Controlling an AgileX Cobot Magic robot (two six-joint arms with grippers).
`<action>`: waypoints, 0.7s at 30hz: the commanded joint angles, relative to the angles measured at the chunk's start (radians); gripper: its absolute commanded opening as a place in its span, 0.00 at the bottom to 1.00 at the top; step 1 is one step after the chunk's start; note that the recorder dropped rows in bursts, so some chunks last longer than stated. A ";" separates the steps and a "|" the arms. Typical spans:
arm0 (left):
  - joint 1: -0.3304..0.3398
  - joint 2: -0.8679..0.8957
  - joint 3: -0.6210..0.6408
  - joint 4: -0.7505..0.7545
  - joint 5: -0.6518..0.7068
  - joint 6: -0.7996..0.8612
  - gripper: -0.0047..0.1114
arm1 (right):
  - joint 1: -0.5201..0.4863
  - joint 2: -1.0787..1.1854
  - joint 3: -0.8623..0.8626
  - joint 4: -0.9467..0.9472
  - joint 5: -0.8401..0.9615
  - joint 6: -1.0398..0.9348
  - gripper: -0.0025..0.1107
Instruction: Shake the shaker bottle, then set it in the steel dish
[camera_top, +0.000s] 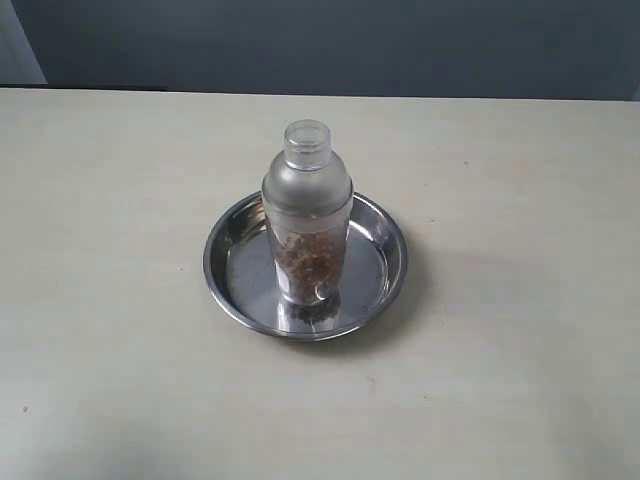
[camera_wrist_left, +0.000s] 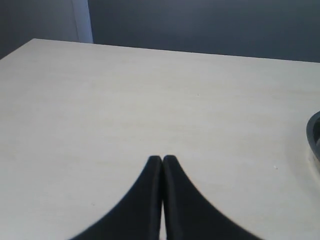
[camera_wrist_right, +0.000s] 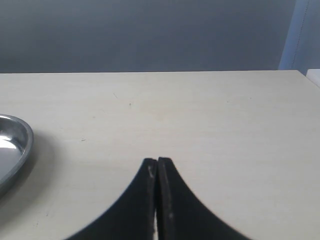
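While your exterior view shows one shaker bottle (camera_top: 307, 215) upright in one steel dish (camera_top: 218, 265), wrist views catch just its rim. Left gripper (camera_wrist_left: 162, 159), right gripper (camera_wrist_right: 157, 161): fingers pressed together, empty.

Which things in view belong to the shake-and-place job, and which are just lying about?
Job:
- shaker bottle, upright in the steel dish
- left gripper and right gripper, both shut and empty

Lying about:
- nothing loose shows; only the table beneath
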 joint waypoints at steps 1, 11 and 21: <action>0.002 -0.006 0.013 0.057 -0.033 -0.125 0.04 | 0.003 -0.004 0.001 -0.001 -0.008 0.000 0.02; 0.002 -0.006 0.013 0.074 -0.037 -0.120 0.04 | 0.003 -0.004 0.001 -0.001 -0.008 0.000 0.02; 0.002 -0.006 0.013 0.074 -0.142 -0.118 0.04 | 0.003 -0.004 0.001 -0.001 -0.008 0.000 0.02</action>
